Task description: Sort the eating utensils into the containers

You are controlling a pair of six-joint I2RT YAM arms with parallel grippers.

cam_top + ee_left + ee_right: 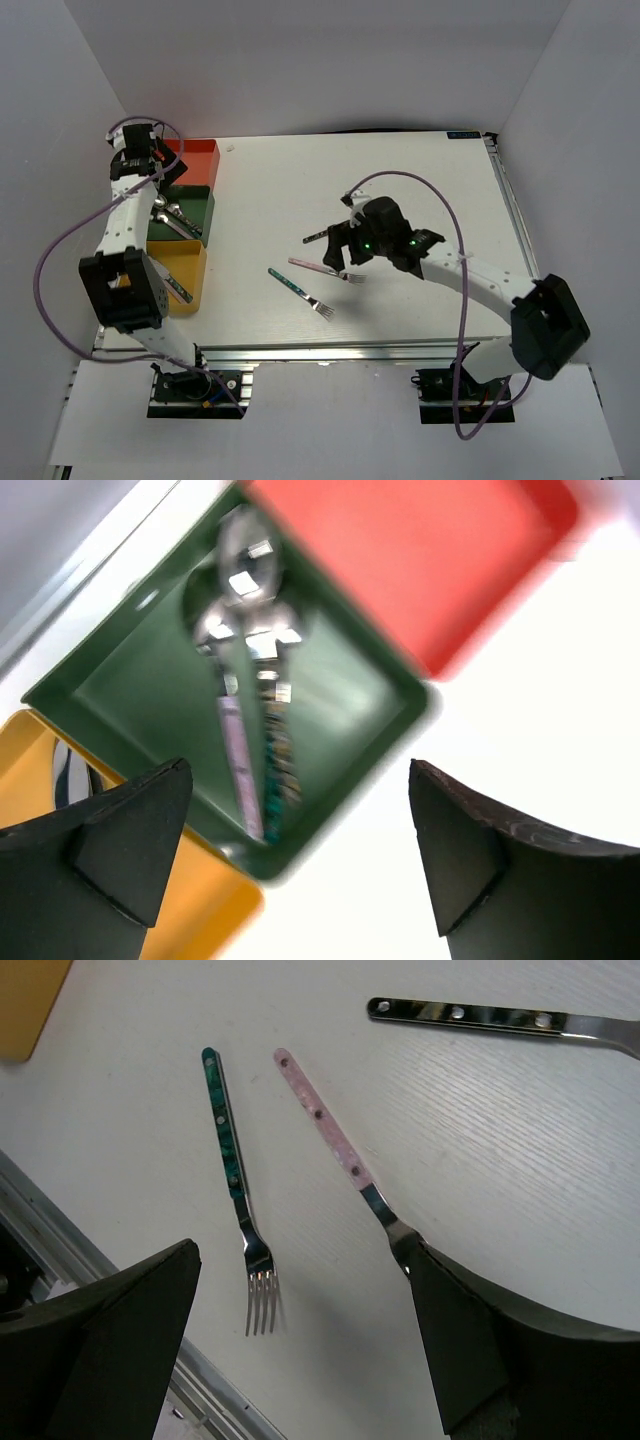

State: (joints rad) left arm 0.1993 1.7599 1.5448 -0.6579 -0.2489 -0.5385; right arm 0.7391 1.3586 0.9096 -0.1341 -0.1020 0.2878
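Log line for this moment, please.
left pincer open near green bin | right pincer open over pink-handled utensil | teal fork loose on table

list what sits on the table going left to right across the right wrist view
yellow bin corner → teal-handled fork → pink-handled utensil → dark-handled utensil

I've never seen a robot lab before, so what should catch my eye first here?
Three bright bins sit in a row at the left edge of the table: the orange-red bin, the dark green bin with shiny spoons inside, and the yellow bin. Mid-table lie a teal fork, a pink-handled utensil and a dark-handled utensil, with the right arm poised above them, jaws open.
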